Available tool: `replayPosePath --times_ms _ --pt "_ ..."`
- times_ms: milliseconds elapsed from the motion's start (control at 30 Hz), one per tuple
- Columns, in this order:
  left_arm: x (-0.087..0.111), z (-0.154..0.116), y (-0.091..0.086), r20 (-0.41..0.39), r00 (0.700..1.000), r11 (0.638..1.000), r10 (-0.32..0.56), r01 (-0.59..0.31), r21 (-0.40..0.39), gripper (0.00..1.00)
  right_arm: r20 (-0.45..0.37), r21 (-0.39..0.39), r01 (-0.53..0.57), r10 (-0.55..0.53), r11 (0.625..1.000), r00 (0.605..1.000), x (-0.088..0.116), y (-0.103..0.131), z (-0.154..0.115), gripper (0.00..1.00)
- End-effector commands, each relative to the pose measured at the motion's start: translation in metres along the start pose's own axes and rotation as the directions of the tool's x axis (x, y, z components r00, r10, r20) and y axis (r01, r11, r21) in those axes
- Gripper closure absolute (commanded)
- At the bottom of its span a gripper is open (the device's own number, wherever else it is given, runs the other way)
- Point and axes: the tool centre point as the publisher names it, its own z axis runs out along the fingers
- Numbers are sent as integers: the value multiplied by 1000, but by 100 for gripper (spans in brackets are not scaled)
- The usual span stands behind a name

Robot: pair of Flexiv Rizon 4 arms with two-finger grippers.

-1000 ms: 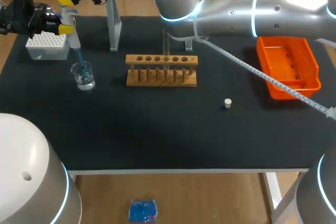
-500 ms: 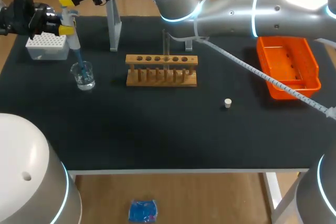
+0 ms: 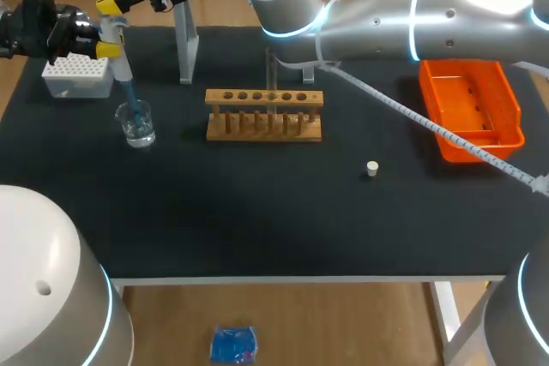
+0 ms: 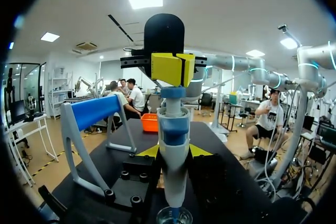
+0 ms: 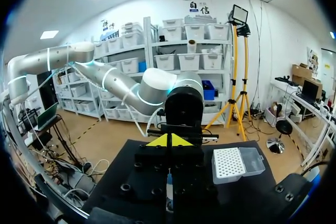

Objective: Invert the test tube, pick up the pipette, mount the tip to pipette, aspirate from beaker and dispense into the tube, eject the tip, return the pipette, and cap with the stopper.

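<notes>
My left gripper [image 3: 110,39] is shut on the white and blue pipette [image 3: 121,66], holding it upright at the table's far left. The pipette's blue tip [image 3: 130,100] dips into the glass beaker [image 3: 137,123]. In the left wrist view the pipette [image 4: 174,145] stands between my left gripper's fingers [image 4: 173,151], over the beaker [image 4: 174,216]. My right gripper [image 3: 109,3], shut, rests its yellow tips on the pipette's top; the right gripper [image 4: 172,69] also shows there. A clear test tube [image 3: 271,70] stands in the wooden rack [image 3: 264,116]. The small white stopper [image 3: 371,168] lies right of centre.
A white tip box [image 3: 77,75] sits just behind the beaker. The pipette stand [image 3: 184,40] with its blue top rises between the box and the rack. An orange tray [image 3: 470,109] lies at the far right. My right arm spans the back of the table.
The right gripper's yellow tips have shifted slightly lower over the pipette's top. The left gripper, pipette and beaker keep their places.
</notes>
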Motion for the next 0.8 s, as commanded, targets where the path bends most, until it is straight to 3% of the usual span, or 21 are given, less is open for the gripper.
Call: replayPosePath --times_ms 33,567,800 --pt "-1 -1 -3 -3 1000 1000 3 -3 2 100 -10 7 -4 4 1000 1000 -7 -7 4 100" --pt "-1 -1 -3 -3 1000 1000 3 -3 2 100 -9 17 -19 19 1000 1000 -9 -17 5 100" --pt "-1 -1 -3 -3 1000 1000 3 -3 2 100 7 4 6 -6 1000 1000 -6 3 -3 100"
